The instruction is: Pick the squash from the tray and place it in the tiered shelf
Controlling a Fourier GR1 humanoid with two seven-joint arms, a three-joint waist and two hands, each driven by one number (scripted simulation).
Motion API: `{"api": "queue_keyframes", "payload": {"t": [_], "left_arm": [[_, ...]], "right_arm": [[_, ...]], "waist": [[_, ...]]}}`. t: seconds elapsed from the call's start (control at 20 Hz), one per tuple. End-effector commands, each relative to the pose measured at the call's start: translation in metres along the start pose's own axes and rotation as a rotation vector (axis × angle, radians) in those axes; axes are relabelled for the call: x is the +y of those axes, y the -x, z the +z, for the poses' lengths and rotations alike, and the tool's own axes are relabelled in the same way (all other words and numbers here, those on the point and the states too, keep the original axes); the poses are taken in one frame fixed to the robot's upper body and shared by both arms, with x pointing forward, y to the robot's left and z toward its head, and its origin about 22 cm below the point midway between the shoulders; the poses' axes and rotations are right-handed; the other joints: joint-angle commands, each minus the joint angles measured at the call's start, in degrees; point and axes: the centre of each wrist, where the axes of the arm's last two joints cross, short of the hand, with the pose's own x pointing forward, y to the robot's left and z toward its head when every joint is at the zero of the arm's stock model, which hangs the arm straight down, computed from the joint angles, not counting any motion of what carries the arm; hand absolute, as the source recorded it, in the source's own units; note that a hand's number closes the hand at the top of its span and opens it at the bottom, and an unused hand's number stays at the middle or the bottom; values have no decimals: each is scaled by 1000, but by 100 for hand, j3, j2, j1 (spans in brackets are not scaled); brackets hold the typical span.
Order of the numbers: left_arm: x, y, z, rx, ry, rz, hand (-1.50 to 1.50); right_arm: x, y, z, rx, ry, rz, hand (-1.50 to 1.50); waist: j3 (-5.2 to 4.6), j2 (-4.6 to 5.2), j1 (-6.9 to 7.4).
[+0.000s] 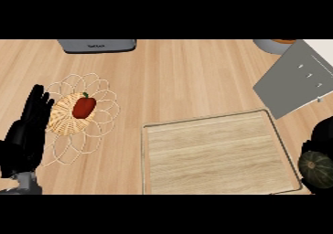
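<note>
1. Presently, the squash [318,169] is at the right edge, off the tray [210,151], held in the right robot hand [326,132].
2. Left robot hand [30,123] rests open, left.
3. Risk: carried low, the squash may strike the tiered shelf [294,80].

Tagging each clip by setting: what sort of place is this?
Probably a kitchen: a wood-grain counter, a grey appliance at the far edge, and a red pepper in a wicker basket.
</note>
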Motion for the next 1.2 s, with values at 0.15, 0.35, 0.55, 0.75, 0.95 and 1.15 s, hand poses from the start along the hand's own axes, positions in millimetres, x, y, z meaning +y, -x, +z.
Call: {"api": "queue_keyframes", "payload": {"t": [0.15,0.35,0.55,0.75,0.95,1.15], "left_arm": [[5,-5,-3,-10,6,-9,0],[-5,8,4,9,-12,-2,0],[0,-5,-2,-17,7,-4,0],[-3,-7,2,-22,33,20,0],[-27,3,4,-28,36,1,0],[-34,0,-4,-20,63,15,0]], "right_arm": [[-66,23,59,-124,197,-257,150],[-103,30,94,-117,339,-380,150],[-147,37,130,-10,494,-409,150],[-169,41,152,65,570,-374,150],[-175,54,148,106,589,-412,150],[-175,66,124,132,645,-430,150]], "waist": [[-18,-11,-28],[-26,-27,-118],[-19,-2,47],[-6,30,223],[-3,47,274],[-1,58,322]]}}
